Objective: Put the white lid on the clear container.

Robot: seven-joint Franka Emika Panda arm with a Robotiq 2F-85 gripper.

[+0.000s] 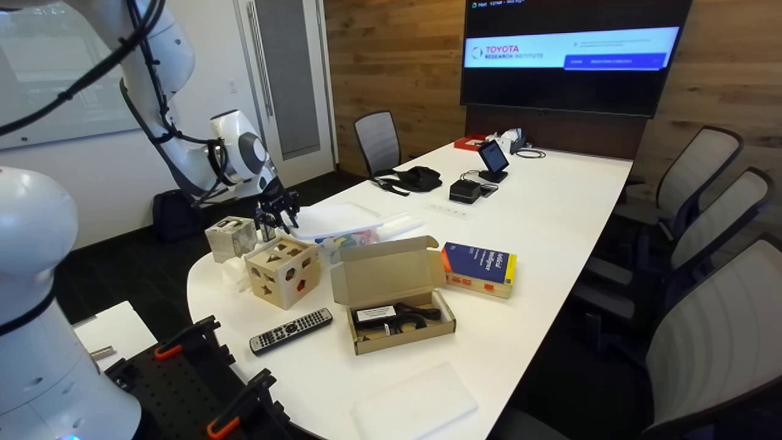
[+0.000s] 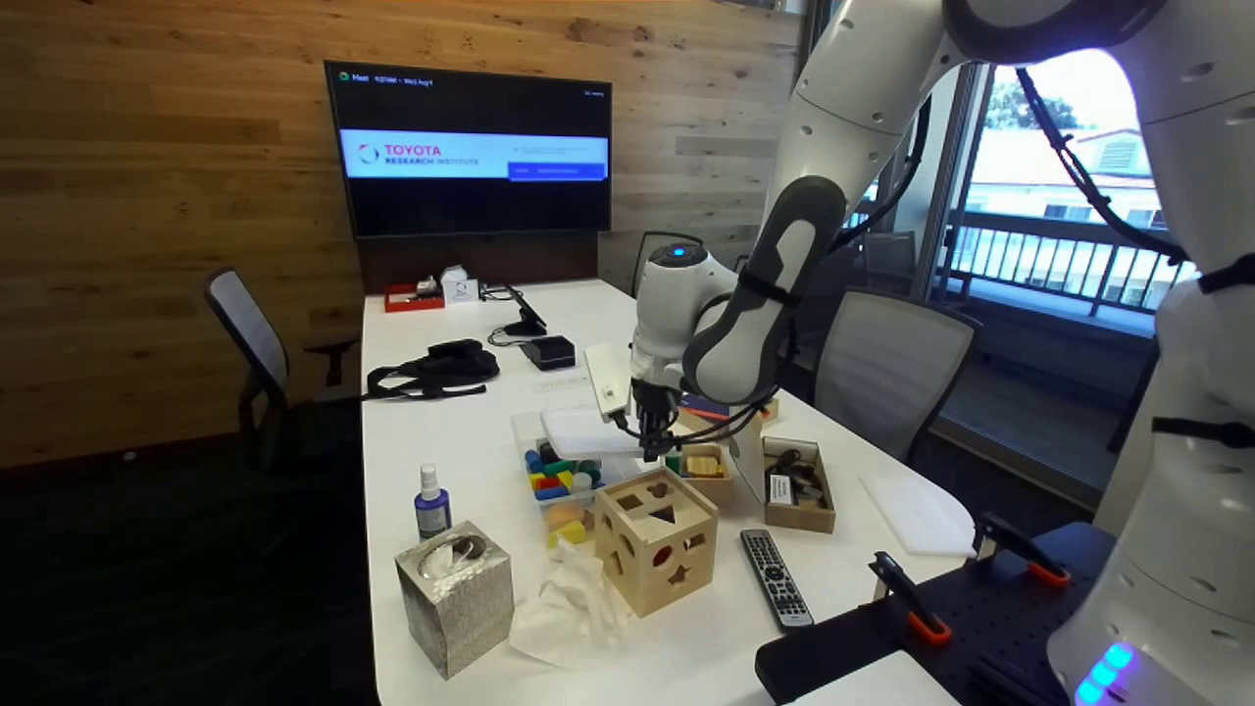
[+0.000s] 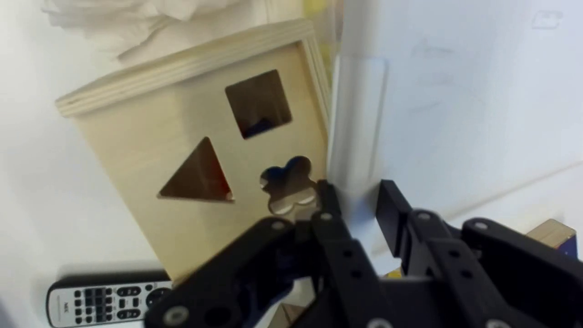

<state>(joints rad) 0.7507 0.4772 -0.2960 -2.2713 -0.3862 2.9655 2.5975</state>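
Presently, the clear container (image 2: 527, 428) stood toward the robot end of the counter (image 2: 677, 657), just beyond the wooden cube (image 2: 642, 579), and held a jumble of blocks (image 2: 559, 478) in blue, red, yellow and green. The cube, set near the robot-end edge, showed something blue and something red through the holes in its top. Nearer the right long edge, as one faced the screen (image 2: 476, 152), the cardboard box (image 1: 406, 343) had its flap (image 1: 385, 272) raised, with black cables (image 1: 409, 322) and a white label (image 1: 376, 313) inside. Close to the corner where the left long edge met the robot end, the tissue box (image 2: 431, 608) had a tissue (image 2: 459, 557) showing in the opening of its top. By the far left corner was the red tray (image 2: 402, 305), its contents too small to make out.

As for the white lid (image 1: 336, 219), it was over the container, hiding part of it in an exterior view; whether the two touched I could not tell. The gripper (image 3: 360, 196) pointed down, its jaws clenched on the lid's rim close to one corner, one to each side of it. From there the lid reached toward the screen end and the left long edge, its broad face up and nearly level. Foreshortening left its long axis uncertain, though one side plainly ran away from the robot-end edge.
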